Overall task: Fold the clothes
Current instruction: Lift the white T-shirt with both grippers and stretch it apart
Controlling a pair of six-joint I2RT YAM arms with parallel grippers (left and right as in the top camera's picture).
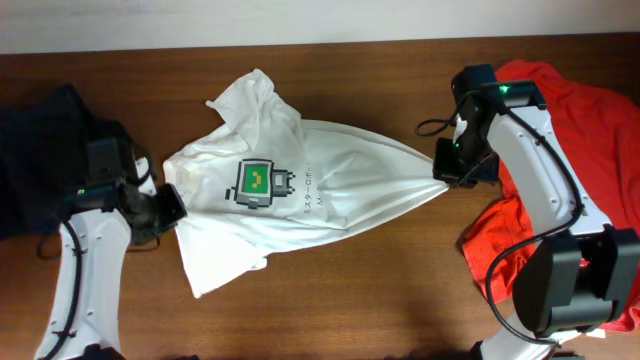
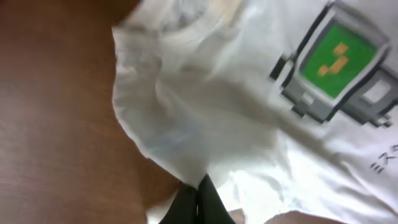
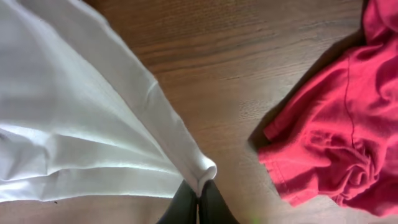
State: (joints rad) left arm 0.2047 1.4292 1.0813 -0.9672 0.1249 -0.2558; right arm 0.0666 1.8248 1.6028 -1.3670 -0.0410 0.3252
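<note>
The white short-sleeved fabric T-shirt (image 1: pixel 300 150) is plain apart from a small square pixel-style print (image 1: pixel 256 184): a bright green field with yellow-orange marks, framed in grey and black. A line of fine dark lettering (image 1: pixel 308 190) sits beside it. The crumpled red fabric T-shirt (image 1: pixel 590 110) is one solid colour and looks pinkish in the right wrist view. The heaped dark navy garments (image 1: pixel 35 150) appear almost black. The flat wooden table (image 1: pixel 380 300) is warm brown with a streaked grain. Both white-shelled robot arms (image 1: pixel 545 170) have black joints.

white T-shirt (image 1: pixel 300 170) 1 | red garment (image 1: pixel 590 110) 1 | navy garment (image 1: pixel 40 140) 1 | arms (image 1: pixel 85 270) (image 1: pixel 540 165) 2
</note>
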